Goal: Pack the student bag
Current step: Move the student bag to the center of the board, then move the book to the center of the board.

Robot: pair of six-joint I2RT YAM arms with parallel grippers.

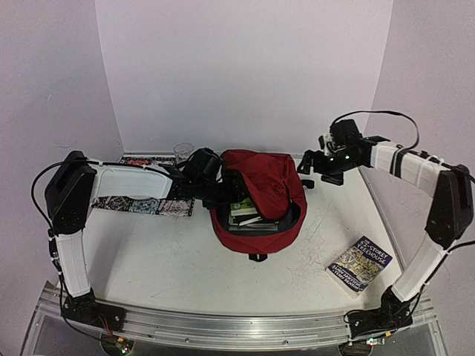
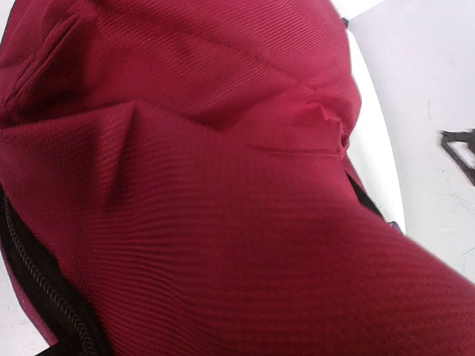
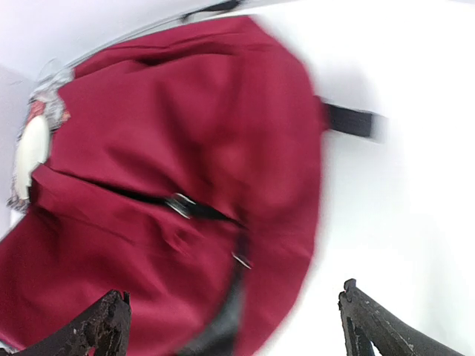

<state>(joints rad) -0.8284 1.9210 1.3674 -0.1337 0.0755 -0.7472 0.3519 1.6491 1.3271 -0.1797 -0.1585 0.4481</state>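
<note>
Top view: the soft dark-red student bag [image 1: 260, 182] lies at the centre of the white table [image 1: 163, 259], its black-trimmed mouth gaping toward 6 o'clock over flat books [image 1: 249, 215]. The left gripper [image 1: 215, 194] sits at the bag's 9 o'clock side, its jaw spread impossible to tell, and the right gripper [image 1: 306, 169] hovers just beside the bag at 2 o'clock. Left wrist view: creased, finely ribbed red weave fills the frame, with a black toothed zip [image 2: 44, 289] at 7 o'clock. Right wrist view: the two rough black fingers [image 3: 96, 330] stand wide apart, gripping nothing, over the bag's smooth flap and metal buckle [image 3: 180, 204].
</note>
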